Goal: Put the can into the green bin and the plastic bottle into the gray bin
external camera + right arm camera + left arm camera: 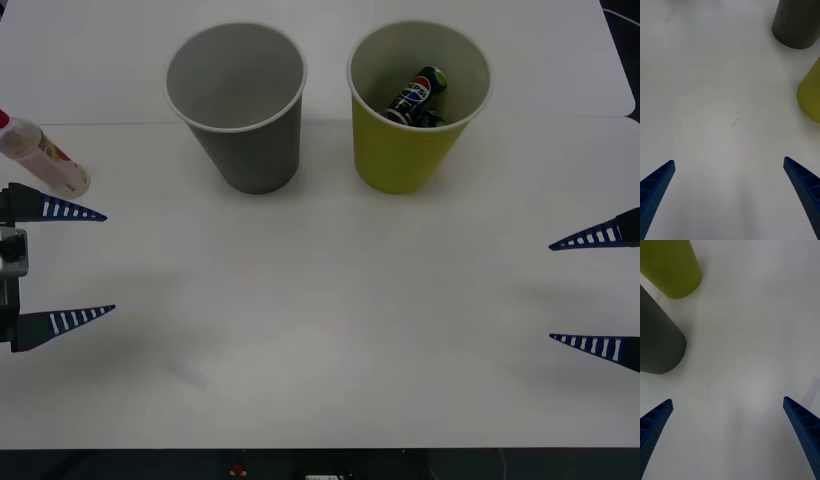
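Note:
The black Pepsi can (pixel 418 97) lies tilted inside the green bin (pixel 410 160), which stands at the back right of centre. To its left stands the gray bin (pixel 250 150), with nothing visible inside. The plastic bottle (pixel 40 155), pale with a red cap, lies on its side at the far left edge. Just in front of the bottle, my left gripper (pixel 85 265) is open and apart from it. At the right edge my right gripper (pixel 580 292) is open over bare table. The wrist views show the green bin (pixel 810 95) (pixel 672 268) and the gray bin (pixel 797 24) (pixel 658 341) from the side.
The white table (pixel 330 330) spreads wide in front of the two cups, between my grippers. Its front edge runs along the bottom of the front view. A faint seam crosses the table behind the cups.

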### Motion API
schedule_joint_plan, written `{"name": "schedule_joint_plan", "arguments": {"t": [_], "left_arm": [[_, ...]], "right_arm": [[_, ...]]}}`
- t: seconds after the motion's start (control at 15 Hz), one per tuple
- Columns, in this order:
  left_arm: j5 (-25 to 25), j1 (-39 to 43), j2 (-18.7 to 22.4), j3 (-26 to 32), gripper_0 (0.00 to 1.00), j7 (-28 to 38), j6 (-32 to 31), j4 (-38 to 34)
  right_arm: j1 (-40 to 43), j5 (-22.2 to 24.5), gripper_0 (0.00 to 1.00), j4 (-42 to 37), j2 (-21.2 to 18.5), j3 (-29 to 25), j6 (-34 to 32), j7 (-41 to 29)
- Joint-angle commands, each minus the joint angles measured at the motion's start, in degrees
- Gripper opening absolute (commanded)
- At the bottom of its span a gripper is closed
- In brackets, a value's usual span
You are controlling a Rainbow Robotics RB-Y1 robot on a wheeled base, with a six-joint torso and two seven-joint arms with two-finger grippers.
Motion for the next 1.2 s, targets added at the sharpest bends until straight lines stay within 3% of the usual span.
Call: {"name": "schedule_joint_plan", "arguments": {"t": [0.07,0.33,0.73,0.93,1.2], "left_arm": [[0.01,2.26,-1.60,-0.83,1.00,4.99,5.03,-0.80],[1.50,13.43,-2.57,-0.74,1.00,8.50,21.20,-4.67],[13.37,24.76,-3.36,-0.83,1.00,9.30,40.10,-3.79],[20.05,23.71,-5.03,-4.88,1.00,8.68,48.18,-0.10],[21.28,17.47,-8.02,-11.03,1.00,9.21,58.82,4.82]], "right_arm": [[0.00,0.00,1.00,0.00,0.00,0.00,0.00,0.00],[0.00,0.00,1.00,0.00,0.00,0.00,0.00,0.00],[0.00,0.00,1.00,0.00,0.00,0.00,0.00,0.00],[0.00,0.00,1.00,0.00,0.00,0.00,0.00,0.00],[0.00,0.00,1.00,0.00,0.00,0.00,0.00,0.00]]}}
